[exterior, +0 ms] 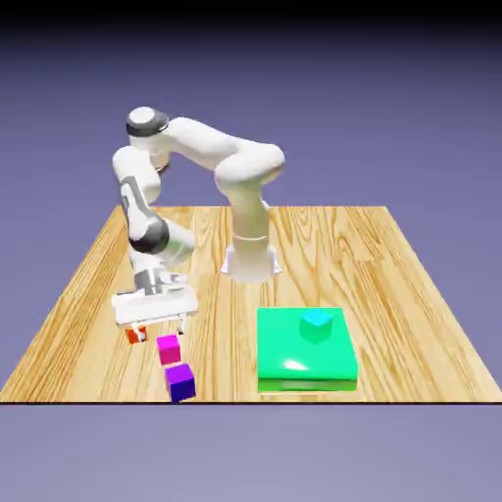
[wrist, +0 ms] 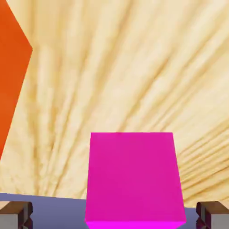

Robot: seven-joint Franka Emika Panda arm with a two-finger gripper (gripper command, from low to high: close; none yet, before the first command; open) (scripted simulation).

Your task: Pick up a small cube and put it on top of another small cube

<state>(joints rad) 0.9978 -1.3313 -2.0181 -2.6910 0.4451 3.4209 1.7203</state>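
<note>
The small cube (exterior: 169,348), bright magenta-pink, rests on the wooden table near its front edge at the exterior view's left. In the hand view this magenta cube (wrist: 134,179) fills the lower middle. A grey fingertip (wrist: 15,214) shows at each bottom corner, well apart from its sides. My gripper (exterior: 162,326) (wrist: 114,218) hangs open just over the cube and holds nothing. A darker purple cube (exterior: 179,380) sits just in front of the magenta one. An orange cube (exterior: 135,334) (wrist: 11,76) lies beside the gripper's finger.
A wide flat green block (exterior: 304,363) lies on the table (exterior: 392,265) at the exterior view's right, with a teal cube (exterior: 316,326) on top of it. The table's front edge runs just past the purple cube.
</note>
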